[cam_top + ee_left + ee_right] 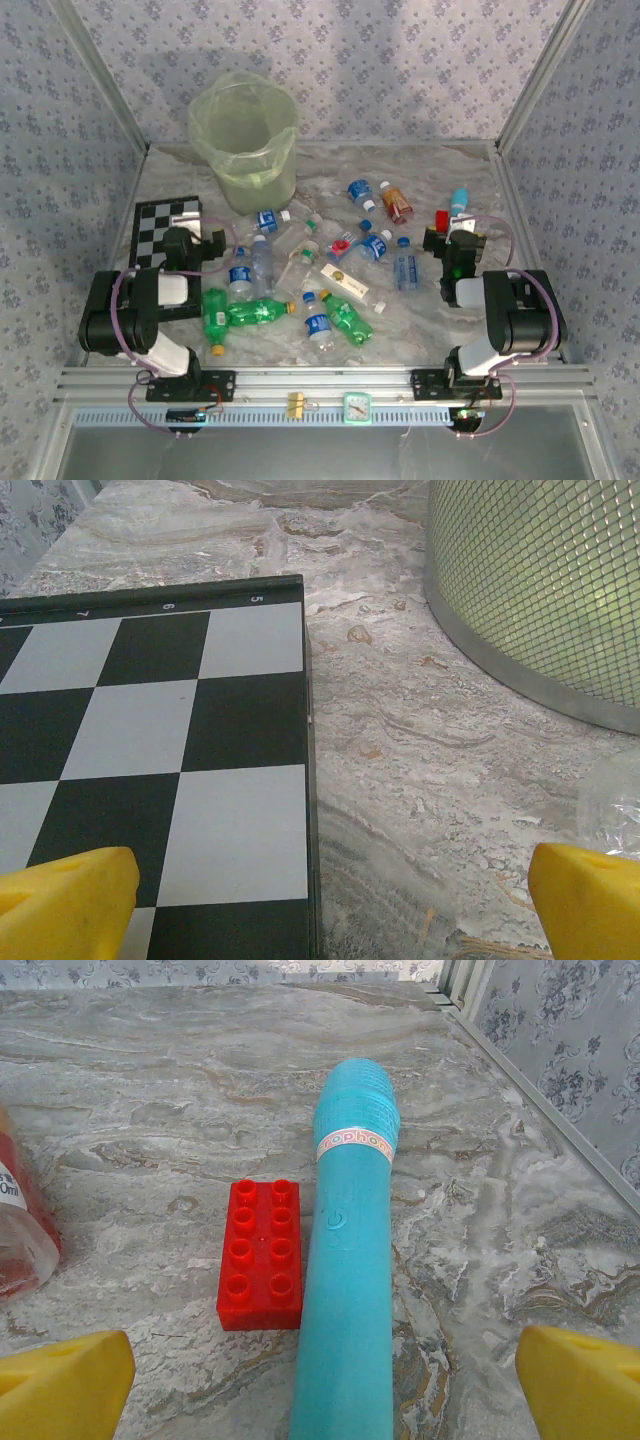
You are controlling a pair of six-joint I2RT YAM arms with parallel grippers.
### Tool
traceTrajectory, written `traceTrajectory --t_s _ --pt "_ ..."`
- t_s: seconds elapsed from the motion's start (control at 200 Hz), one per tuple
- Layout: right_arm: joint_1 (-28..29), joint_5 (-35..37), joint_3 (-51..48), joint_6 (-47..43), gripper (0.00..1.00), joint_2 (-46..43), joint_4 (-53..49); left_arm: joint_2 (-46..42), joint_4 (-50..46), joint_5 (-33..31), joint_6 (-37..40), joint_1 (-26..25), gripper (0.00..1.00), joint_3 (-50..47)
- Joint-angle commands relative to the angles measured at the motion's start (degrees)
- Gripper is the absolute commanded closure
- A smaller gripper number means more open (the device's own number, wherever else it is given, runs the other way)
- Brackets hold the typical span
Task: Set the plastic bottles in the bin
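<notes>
The bin [243,140], a round bucket lined with a pale yellow-green bag, stands at the back left; its mesh wall [540,580] fills the upper right of the left wrist view. Plastic bottles lie scattered mid-table: green ones [250,312] [348,318], clear blue-labelled ones [318,322] [360,192] [406,270], and an amber one [398,203] [20,1240]. My left gripper [208,240] [330,905] hangs open over the checkerboard's right edge, nothing between its fingers. My right gripper [452,238] [325,1385] is open, low over the near end of the cyan tube.
A checkerboard [165,228] [150,730] lies at the left. A cyan tube [459,198] [350,1250] and a red block [442,218] [260,1255] lie side by side at the right, near the metal side rail [540,1100]. A white-labelled bottle lies among the others.
</notes>
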Motion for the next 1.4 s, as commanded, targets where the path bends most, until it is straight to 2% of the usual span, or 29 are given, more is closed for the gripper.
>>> traceTrajectory --t_s 0.0,0.66,0.785,0.995,1.049,1.129,1.164,1.314,1.394 --pt "0.3 1.4 1.4 -0.9 0.00 0.6 1.1 0.5 2.3 0.4 -0.8 -0.2 0.00 1.3" --pt "-0.2 0.3 1.5 -0.6 0.00 0.5 0.5 0.5 2.2 1.8 -1.1 0.5 0.00 1.5" --pt "-0.8 -3.6 2.0 -1.3 0.00 0.5 -0.6 0.5 2.2 3.0 -1.1 0.9 0.00 1.4" --pt "-0.6 -3.1 1.8 -1.4 0.00 0.4 -0.1 0.5 2.2 3.3 -1.3 1.1 0.00 1.4" --pt "0.0 -0.6 1.6 -1.4 0.00 -0.1 0.6 0.5 2.4 2.7 -1.1 0.9 0.00 1.3" --pt "0.9 -0.1 1.8 -2.0 0.00 -2.6 -2.1 -1.7 -0.7 -1.4 -1.9 0.2 0.00 2.2" --pt "2.1 2.4 2.5 -3.1 0.00 -3.6 -3.5 -3.5 -3.1 -1.9 -2.0 0.1 0.00 2.9" --pt "5.7 7.9 9.1 -3.7 0.00 -9.0 -18.6 -11.0 -14.1 -7.0 -3.6 -0.2 0.00 6.1" --pt "6.7 9.1 14.3 -0.8 0.00 -10.3 -28.7 -14.0 -18.4 -10.2 -7.5 -0.2 0.00 8.0"
